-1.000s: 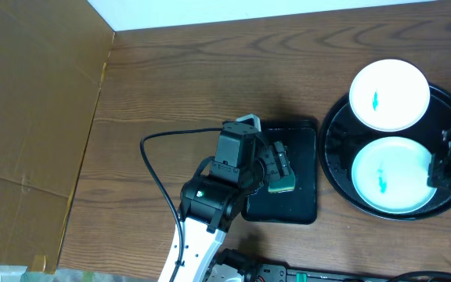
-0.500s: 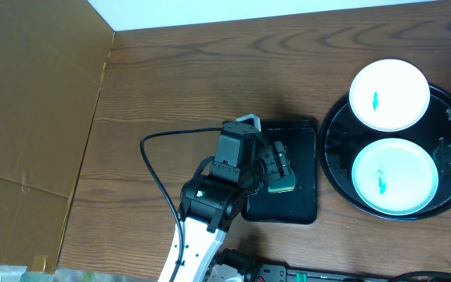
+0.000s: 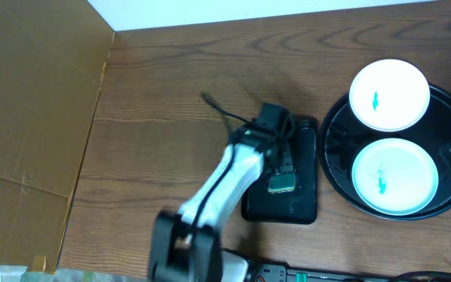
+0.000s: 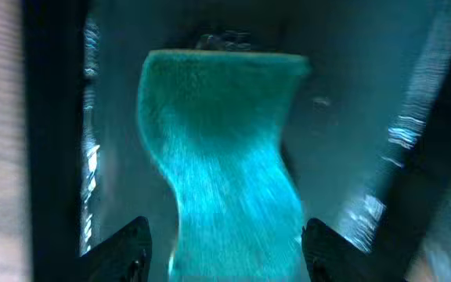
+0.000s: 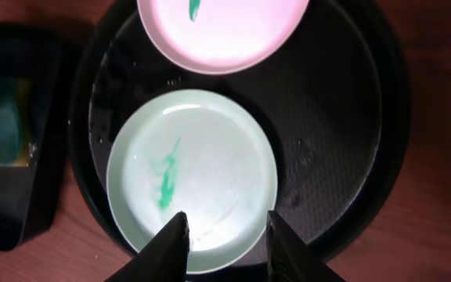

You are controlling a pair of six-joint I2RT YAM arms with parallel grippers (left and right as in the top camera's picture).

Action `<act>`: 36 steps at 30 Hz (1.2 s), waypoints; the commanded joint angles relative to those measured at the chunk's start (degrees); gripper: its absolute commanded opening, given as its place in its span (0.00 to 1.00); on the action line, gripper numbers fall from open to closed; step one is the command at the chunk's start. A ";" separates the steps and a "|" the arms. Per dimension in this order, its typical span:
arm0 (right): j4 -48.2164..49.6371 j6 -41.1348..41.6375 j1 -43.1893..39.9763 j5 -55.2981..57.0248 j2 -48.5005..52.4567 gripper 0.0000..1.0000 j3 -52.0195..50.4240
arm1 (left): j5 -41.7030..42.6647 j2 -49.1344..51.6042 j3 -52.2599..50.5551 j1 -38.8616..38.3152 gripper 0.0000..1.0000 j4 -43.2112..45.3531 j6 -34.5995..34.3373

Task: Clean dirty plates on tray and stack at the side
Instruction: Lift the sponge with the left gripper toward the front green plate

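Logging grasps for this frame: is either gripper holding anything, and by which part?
Nothing is clearly held. The left gripper straddles the sponge across its width, not visibly clamped; the right gripper stands open over a plate at its rim.

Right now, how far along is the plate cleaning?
Done: nothing, no stack in view. The far plate and near plate sit on the round tray, both smeared teal. In hand: left fingers straddle the sponge, open; right fingers hover open over the near plate. Left: wiping and stacking both.
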 commanded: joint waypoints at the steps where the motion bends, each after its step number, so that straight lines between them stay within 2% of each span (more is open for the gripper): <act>1: -0.98 -0.90 -0.48 -0.61 0.68 0.30 0.20 | -2.67 6.34 -0.57 0.20 0.60 2.75 -3.06; 4: -1.81 -0.90 -0.48 -0.61 1.18 0.30 0.15 | -2.62 10.69 -0.57 0.20 0.42 5.07 -4.85; 7: -2.34 -0.90 -0.48 -0.61 1.75 0.29 0.13 | -2.43 12.26 -0.57 0.20 0.19 5.35 -5.70; 9: -2.45 -0.90 -0.48 -0.61 1.90 0.29 0.13 | -2.43 11.87 -0.48 0.20 0.08 5.09 -5.66; 13: -2.25 -0.90 -0.48 -0.61 2.01 0.29 0.13 | -2.43 9.53 0.39 0.20 0.08 2.93 -5.64; 14: -2.23 -0.90 -0.48 -0.61 2.03 0.28 0.13 | -2.43 8.63 0.70 0.20 0.13 2.29 -5.64; 16: -2.23 -0.92 -0.48 -0.61 2.03 0.28 0.13 | -2.40 6.43 1.05 0.20 0.42 1.33 -5.64; 19: -2.23 -0.90 -0.48 -0.61 2.05 0.28 0.13 | -2.45 2.62 1.09 0.20 0.57 -1.09 -5.57; 21: -2.23 -0.90 -0.48 -0.61 2.08 0.27 0.13 | -2.45 0.76 1.09 0.20 0.59 -2.56 -5.44; 27: -2.23 -0.92 -0.48 -0.59 2.16 0.27 0.13 | -2.45 0.87 0.02 0.17 0.57 -1.92 -5.46; 31: -2.16 -0.87 -0.48 2.21 2.51 0.27 0.13 | -2.45 2.45 -3.50 0.13 0.49 3.56 -5.46; 36: -2.19 4.02 -0.55 12.79 4.22 0.29 -0.07 | -2.45 4.94 -6.21 0.15 0.31 7.98 -5.44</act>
